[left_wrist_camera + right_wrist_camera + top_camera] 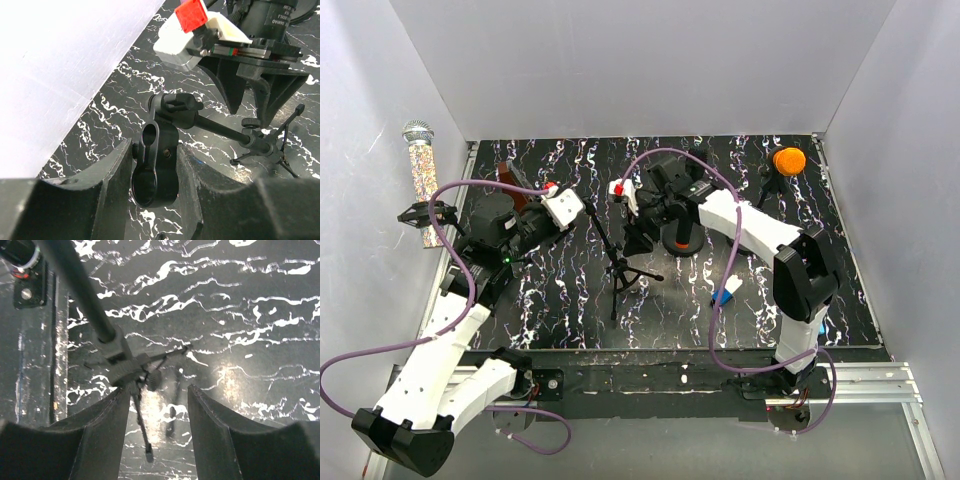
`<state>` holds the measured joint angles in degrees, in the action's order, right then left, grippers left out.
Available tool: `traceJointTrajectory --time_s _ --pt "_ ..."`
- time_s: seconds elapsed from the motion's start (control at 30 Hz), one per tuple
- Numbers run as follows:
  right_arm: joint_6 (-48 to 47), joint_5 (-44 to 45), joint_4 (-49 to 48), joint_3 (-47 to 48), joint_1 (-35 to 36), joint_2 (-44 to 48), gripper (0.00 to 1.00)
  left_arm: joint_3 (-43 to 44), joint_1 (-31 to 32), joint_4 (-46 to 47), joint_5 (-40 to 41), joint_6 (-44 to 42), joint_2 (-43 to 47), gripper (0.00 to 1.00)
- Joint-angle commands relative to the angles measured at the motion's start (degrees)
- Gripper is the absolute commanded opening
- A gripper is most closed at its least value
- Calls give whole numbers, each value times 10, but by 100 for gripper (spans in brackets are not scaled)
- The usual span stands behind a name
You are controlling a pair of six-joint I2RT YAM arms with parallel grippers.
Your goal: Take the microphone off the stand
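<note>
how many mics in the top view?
2: a glittery mic upright by the left wall, an orange-headed mic at the back right corner. The blue-white item near the right arm may be another.

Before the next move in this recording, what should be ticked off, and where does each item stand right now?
1. Left end effector shut on the stand's clip: ok.
2. Microphone seated in that clip: not ok, its ring is empty.
3. Right end effector lined up with the tripod: ok, fingers open, legs showing between them.
4. Right fingers touching the tripod: cannot tell.
5. Tripod feet flat on the mat: cannot tell.
6. Glitter microphone located: ok, beyond the mat's left edge.
</note>
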<state>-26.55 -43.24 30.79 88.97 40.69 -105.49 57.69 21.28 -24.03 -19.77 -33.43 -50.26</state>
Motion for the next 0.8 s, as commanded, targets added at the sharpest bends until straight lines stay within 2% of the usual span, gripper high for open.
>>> traceJointTrajectory --time_s 0.0,0.17,0.3,0.53,0.77 --pt "-27 42 -8 -13 0 3 56 1 5 -31 -27 15 3 0" --pt "-70 -21 37 9 -1 41 59 1 5 -31 -26 11 3 0" --pt "-55 -54 53 36 0 49 61 -1 5 -33 -31 10 4 0" --pt "7 -63 23 57 -1 16 61 2 5 -34 -29 6 3 0" --pt "23 -10 5 60 -1 -25 60 4 5 -42 -31 -1 7 0"
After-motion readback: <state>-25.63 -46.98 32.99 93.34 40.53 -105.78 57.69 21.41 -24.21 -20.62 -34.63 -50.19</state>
